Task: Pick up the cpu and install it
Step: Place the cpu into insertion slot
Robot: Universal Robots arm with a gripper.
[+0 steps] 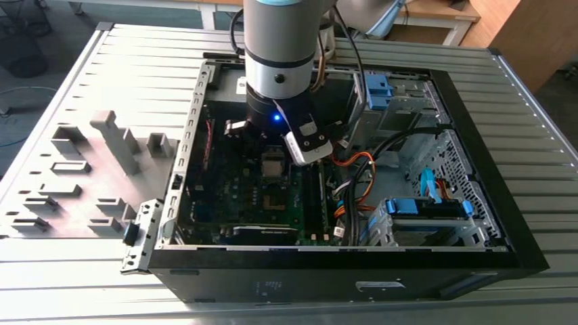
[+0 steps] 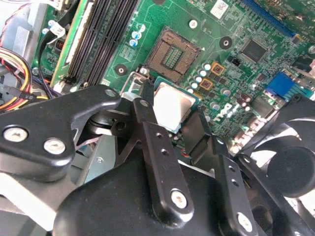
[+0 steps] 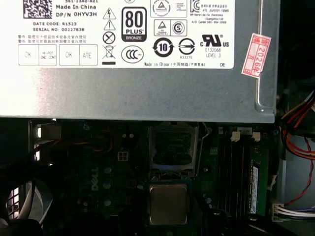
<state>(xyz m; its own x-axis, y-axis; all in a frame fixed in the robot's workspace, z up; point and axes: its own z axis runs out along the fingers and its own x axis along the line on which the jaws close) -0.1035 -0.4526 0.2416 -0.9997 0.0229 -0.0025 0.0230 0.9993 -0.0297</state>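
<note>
The cpu (image 2: 173,105) is a small square chip with a dull silver top, and my gripper (image 2: 171,101) is shut on it, a black finger (image 2: 147,115) on each side. It hangs just above the green motherboard, beside the open socket (image 2: 172,54) and not over it. The first wrist view shows the cpu (image 3: 168,204) close to the open socket (image 3: 172,146). In the exterior view my gripper (image 1: 273,150) reaches down into the black PC case (image 1: 343,271) with the cpu (image 1: 273,164) under it.
A silver power supply (image 3: 138,93) lies just past the socket. Black memory sticks (image 2: 106,29) run along one side of it and a black fan (image 2: 290,162) sits on the other. Orange and black cables (image 1: 352,177) and blue drive cages (image 1: 424,208) fill the case at the exterior view's right. A grey fixture tray (image 1: 91,176) lies outside at the exterior view's left.
</note>
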